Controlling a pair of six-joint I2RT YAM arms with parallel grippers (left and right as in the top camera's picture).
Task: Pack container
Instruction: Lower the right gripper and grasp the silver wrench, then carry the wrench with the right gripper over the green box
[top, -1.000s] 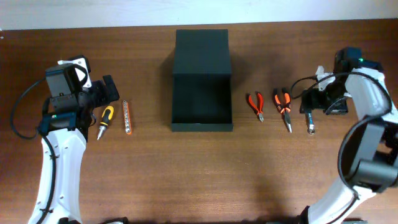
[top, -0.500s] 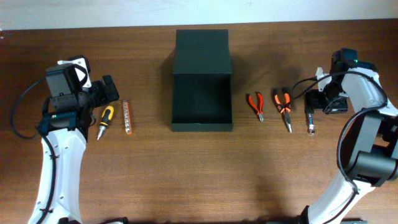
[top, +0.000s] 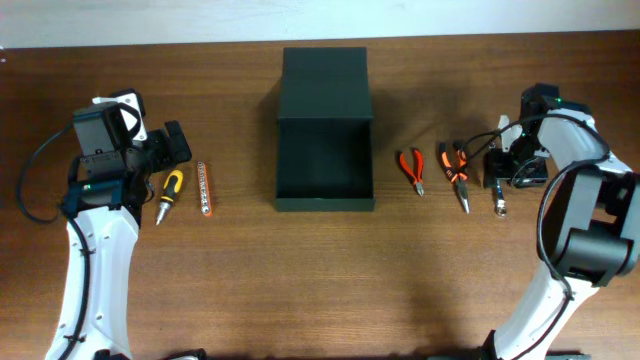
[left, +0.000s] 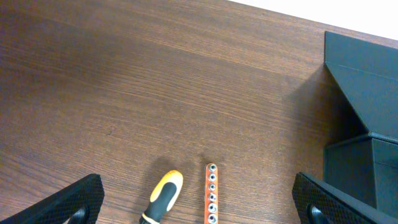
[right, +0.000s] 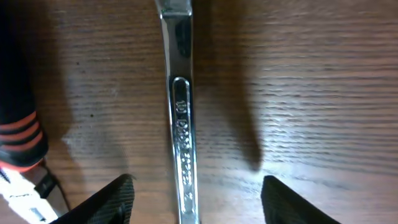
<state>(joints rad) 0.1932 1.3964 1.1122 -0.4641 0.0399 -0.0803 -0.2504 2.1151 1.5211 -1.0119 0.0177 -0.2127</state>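
The black container (top: 324, 150) stands open at the table's middle, its lid laid back; its edge shows in the left wrist view (left: 367, 118). My left gripper (top: 172, 148) is open above a yellow-handled screwdriver (top: 170, 190) (left: 163, 196) and an orange bit holder (top: 204, 188) (left: 211, 193). My right gripper (top: 499, 170) is open, its fingers (right: 199, 202) on either side of a steel wrench (top: 498, 198) (right: 181, 124) lying on the table. Small red pliers (top: 411, 170) and orange-black pliers (top: 456, 170) lie right of the container.
The orange-black pliers' handle (right: 18, 124) lies just left of the wrench in the right wrist view. The white wall edge (top: 320, 20) runs along the table's far side.
My right gripper has moved left and down over the wrench's upper end. The left arm has not moved.
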